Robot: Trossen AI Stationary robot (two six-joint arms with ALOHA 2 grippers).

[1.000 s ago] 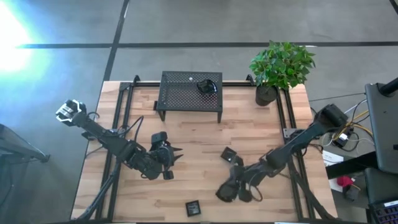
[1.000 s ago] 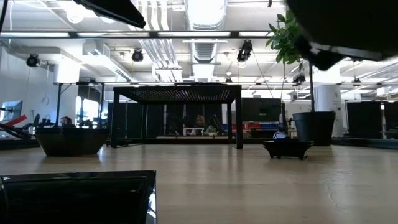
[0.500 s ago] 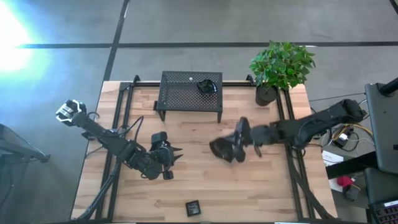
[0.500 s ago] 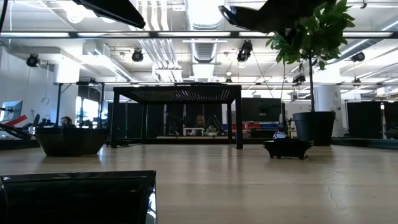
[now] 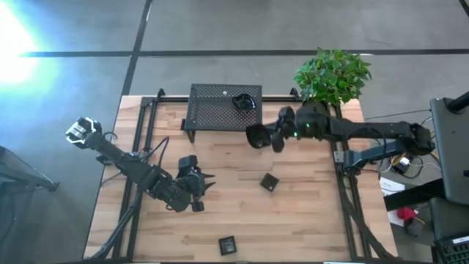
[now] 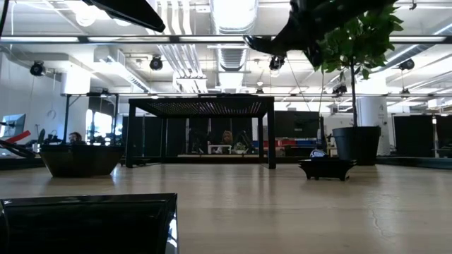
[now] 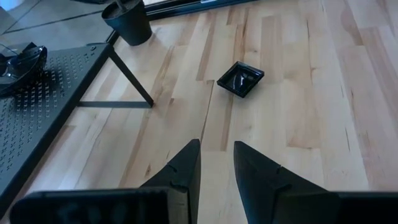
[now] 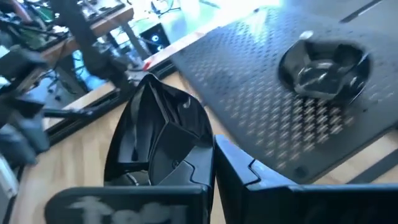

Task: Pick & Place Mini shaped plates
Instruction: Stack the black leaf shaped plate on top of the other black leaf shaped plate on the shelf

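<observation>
Clenched right gripper (image 8: 208, 155) grips a glossy mini plate (image 8: 158, 140) by its rim, airborne beside the mesh stand (image 5: 220, 106). Best carry it level over the perforated top, lowering clear of the round dish (image 8: 324, 68) there. Left gripper (image 7: 216, 165) waits slightly parted, empty, high over the table (image 5: 315, 220).
</observation>
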